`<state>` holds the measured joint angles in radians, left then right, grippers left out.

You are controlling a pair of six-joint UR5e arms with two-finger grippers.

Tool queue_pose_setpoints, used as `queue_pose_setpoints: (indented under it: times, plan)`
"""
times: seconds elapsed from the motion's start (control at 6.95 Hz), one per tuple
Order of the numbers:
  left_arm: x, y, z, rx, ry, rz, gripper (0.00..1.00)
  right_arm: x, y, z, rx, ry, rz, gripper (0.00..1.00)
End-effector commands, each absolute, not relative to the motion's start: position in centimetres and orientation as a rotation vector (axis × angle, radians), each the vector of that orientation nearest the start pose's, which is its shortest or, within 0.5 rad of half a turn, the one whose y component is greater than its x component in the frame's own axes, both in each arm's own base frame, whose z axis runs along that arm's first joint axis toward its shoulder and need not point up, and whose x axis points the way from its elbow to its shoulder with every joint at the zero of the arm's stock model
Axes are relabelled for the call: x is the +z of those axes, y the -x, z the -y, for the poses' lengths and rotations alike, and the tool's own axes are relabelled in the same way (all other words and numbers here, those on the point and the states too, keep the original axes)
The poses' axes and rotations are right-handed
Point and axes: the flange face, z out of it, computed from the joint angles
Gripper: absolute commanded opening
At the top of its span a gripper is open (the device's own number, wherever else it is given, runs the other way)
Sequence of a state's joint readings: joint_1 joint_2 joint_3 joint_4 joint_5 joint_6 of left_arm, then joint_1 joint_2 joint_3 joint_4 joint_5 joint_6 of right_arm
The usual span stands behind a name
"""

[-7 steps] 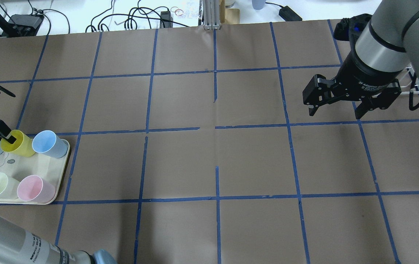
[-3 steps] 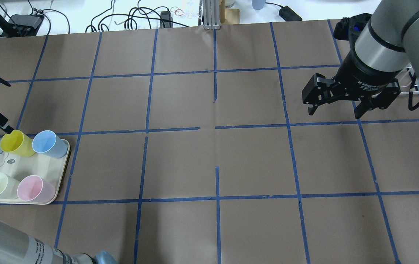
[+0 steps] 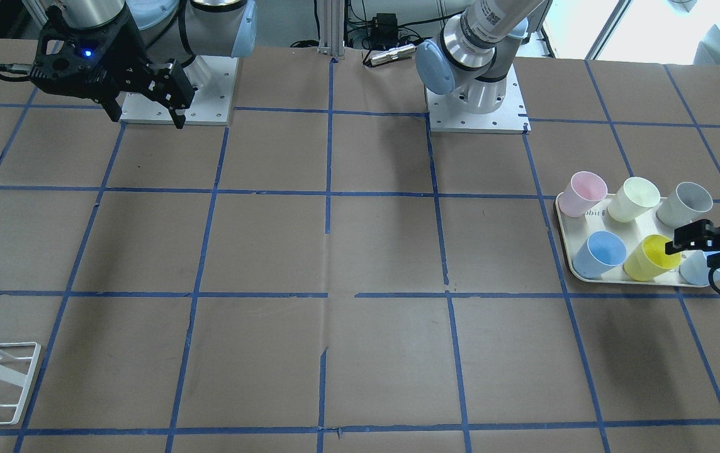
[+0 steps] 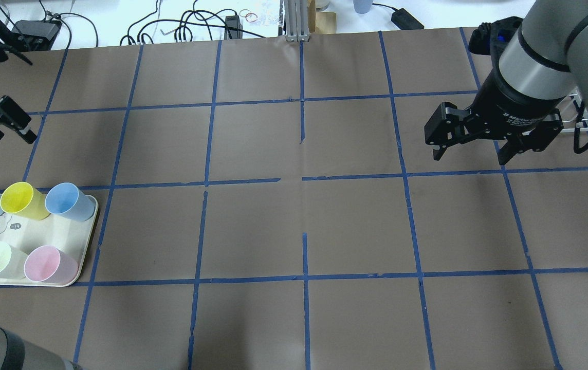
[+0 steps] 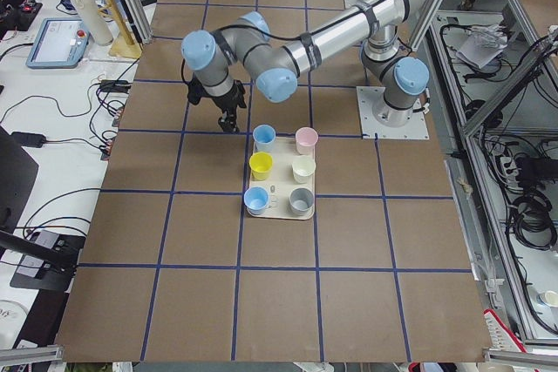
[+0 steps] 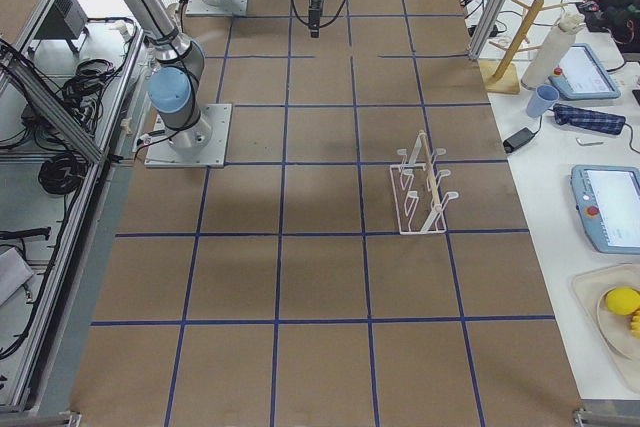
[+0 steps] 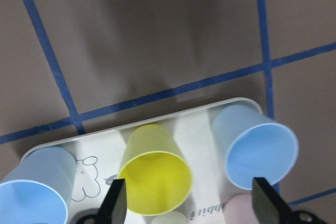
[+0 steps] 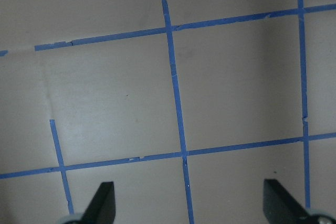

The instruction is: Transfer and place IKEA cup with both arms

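While the left gripper (image 3: pixel 709 246) hangs over the tray (image 3: pixel 562 217) in the front-facing view, we see the IKEA cup (image 3: pixel 649 258) standing upright on that tray. It is the middle cup of the row farther from the robot, with a blue cup (image 3: pixel 599 253) just beside it. The right gripper (image 3: pixel 146 119) hovers near its arm's base plate, jaws spread and holding nothing.

From overhead, we find the IKEA cup (image 4: pixel 19 199) in the same spot on the tray (image 4: pixel 86 252). The left gripper (image 4: pixel 14 136) is well apart from it, out past the tray, with its jaws parted and empty. The right gripper (image 4: pixel 471 154) hangs at the other end of the table (image 4: pixel 253 231), jaws released.

At the table's left end, we see the IKEA cup (image 5: pixel 261 163) mid-tray and the left gripper (image 5: pixel 228 119) just off the tray's far corner.

Through the left wrist camera we look down on the IKEA cup (image 7: pixel 155 182), framed between widely separated fingertips (image 7: pixel 116 205).

Through the right wrist camera we see spread fingertips (image 8: pixel 102 203) over the bare taped table (image 8: pixel 115 93).
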<state>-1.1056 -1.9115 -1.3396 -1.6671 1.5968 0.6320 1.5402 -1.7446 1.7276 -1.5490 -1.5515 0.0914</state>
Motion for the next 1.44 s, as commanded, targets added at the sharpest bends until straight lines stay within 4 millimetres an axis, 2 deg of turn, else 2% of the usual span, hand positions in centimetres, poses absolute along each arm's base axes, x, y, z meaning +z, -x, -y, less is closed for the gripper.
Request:
queue_pose_setpoints:
  times: [0.0,0.14,0.29,0.43,0.58,0.72,1.01,1.3]
  plan:
    - [47.2,2.1,60.5,0.199,-0.113,-3.146,1.0,49.0,-12.2,42.0,0.001,-0.187,-3.118,1.0]
    - [48.3,7.8,58.6,0.182,-0.095,-3.137,1.0,49.0,-12.2,42.0,0.001,-0.189,-3.116,1.0]
    - [50.1,9.9,55.9,0.149,-0.111,-3.128,1.0,49.0,-12.2,42.0,0.001,-0.187,-3.116,1.0]
    - [52.2,10.4,52.7,0.094,-0.116,-3.128,1.0,49.0,-12.2,42.0,0.003,-0.187,-3.118,1.0]
    - [53.0,10.7,50.6,0.069,-0.018,-3.125,1.0,49.0,-12.2,42.0,0.001,-0.187,-3.118,1.0]
    - [53.1,11.4,49.9,0.062,0.097,-3.124,1.0,49.0,-12.2,42.0,0.001,-0.189,-3.117,1.0]
    - [53.0,15.2,48.7,0.051,0.036,-3.118,1.0,49.0,-12.2,42.0,0.003,-0.187,-3.118,1.0]
    - [52.3,13.7,48.8,0.063,-0.098,-3.12,1.0,49.1,-12.2,42.0,-0.002,-0.189,-3.117,1.0]
